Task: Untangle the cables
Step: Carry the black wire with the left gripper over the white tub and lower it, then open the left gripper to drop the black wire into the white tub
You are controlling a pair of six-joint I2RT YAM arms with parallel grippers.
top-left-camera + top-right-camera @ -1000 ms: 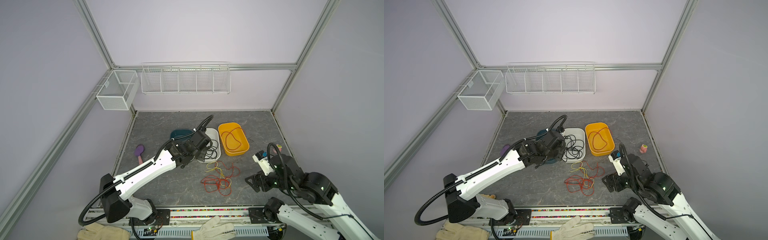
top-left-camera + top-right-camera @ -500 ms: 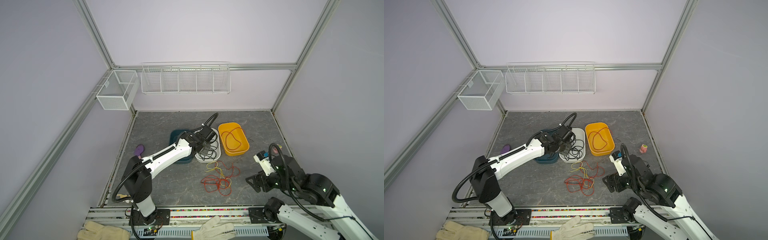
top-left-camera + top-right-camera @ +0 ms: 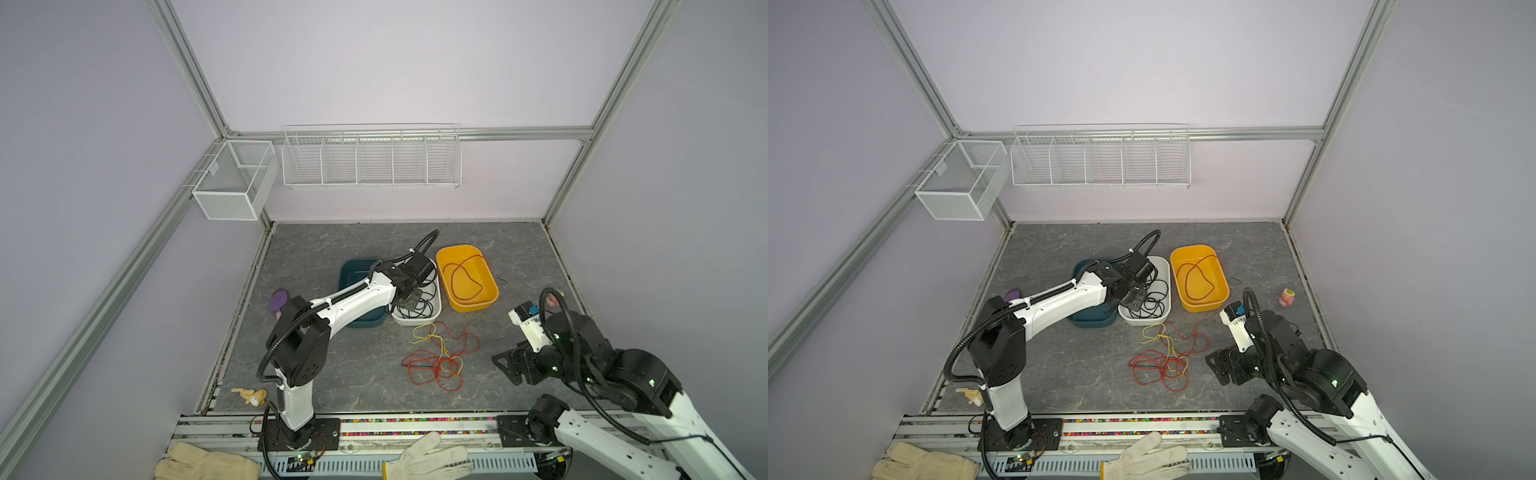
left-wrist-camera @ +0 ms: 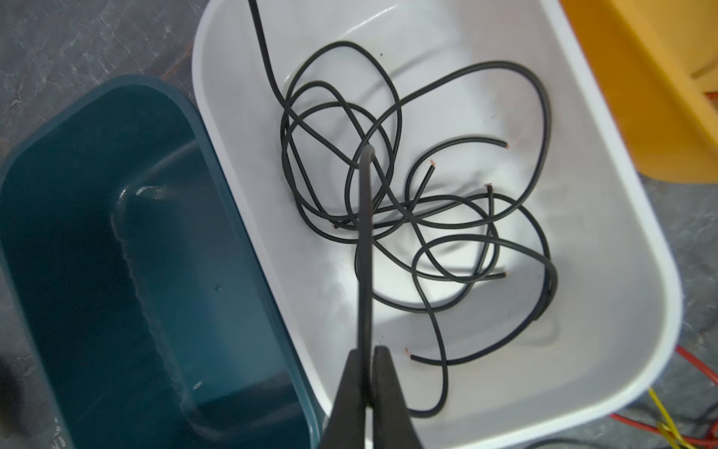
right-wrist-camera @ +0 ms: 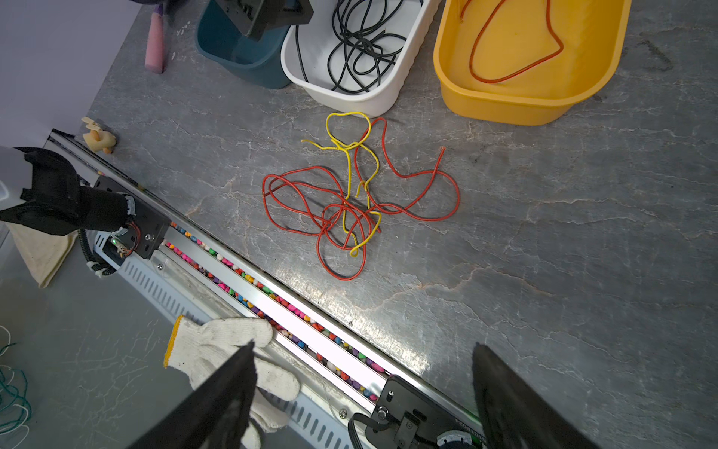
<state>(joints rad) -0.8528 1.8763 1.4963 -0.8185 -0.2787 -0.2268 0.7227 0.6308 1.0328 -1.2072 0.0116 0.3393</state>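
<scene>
We now hold our left gripper (image 4: 367, 352), pinched on a thin black wire (image 4: 364, 233), over the white plastic tub (image 4: 606, 311) at twelve o'clock for release; right gripper (image 5: 363, 346) gapes empty.

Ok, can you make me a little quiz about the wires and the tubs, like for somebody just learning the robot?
1. True or false: the left gripper is shut on a black cable above the white tub.
2. Fill in: the tangle lying on the table mixes red cables with ___ ones.
3. Where is the single red cable that lies apart from the tangle? A) in the white tub B) in the yellow tub C) on the table

Key: 1 true; 2 yellow; 3 B.
</scene>
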